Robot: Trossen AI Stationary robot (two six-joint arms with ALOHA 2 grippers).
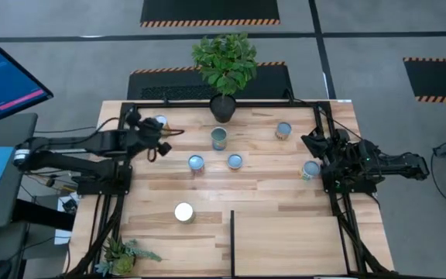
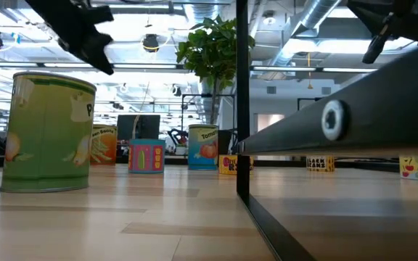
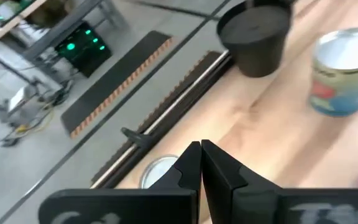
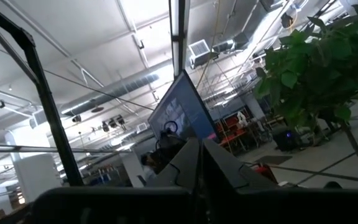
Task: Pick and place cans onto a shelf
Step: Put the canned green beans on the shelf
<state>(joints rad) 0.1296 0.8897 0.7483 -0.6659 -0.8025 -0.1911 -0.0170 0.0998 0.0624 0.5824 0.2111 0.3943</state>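
Carefully spread your left gripper, whose fingers are pressed together just above the silver-topped can at the tabletop's far-left corner, before descending around it, while your right gripper, slightly open, waits at the right edge.

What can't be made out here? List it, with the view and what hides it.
Left wrist view: the shut left gripper hides most of the can behind it; the edge cuts off the black pot.
Right wrist view: the right gripper faces the ceiling; no table shows.
Low view: a black post and a slanted dark beam block the right side.
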